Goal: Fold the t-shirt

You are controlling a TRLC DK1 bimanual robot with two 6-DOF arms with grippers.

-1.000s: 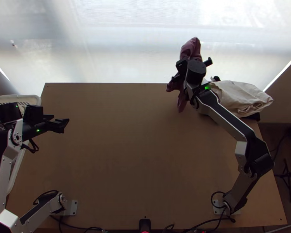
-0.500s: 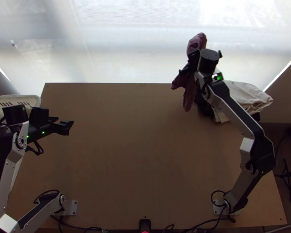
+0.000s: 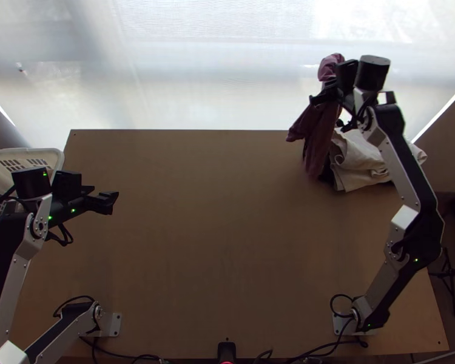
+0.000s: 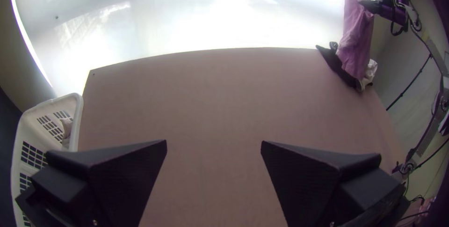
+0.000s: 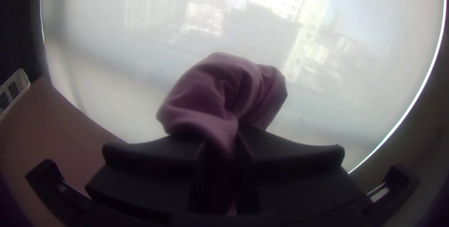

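My right gripper is at the table's far right, shut on the purple t-shirt, which hangs bunched below it over a pile of cloths. In the right wrist view, the shirt bulges up beyond my right gripper, pinched between its fingers. The left wrist view shows the t-shirt hanging long, its lower end at the pile. Over the table's left side is my left gripper; in its wrist view, the left gripper stands open with nothing between its fingers.
A beige cloth lies folded on darker cloth at the table's far right corner. A white basket stands at the left edge, behind the left arm. The bare wooden table spreads between the arms.
The right gripper has moved to the right with the t-shirt, which now hangs in front of the beige cloth. The left arm has shifted slightly right and toward the near edge.
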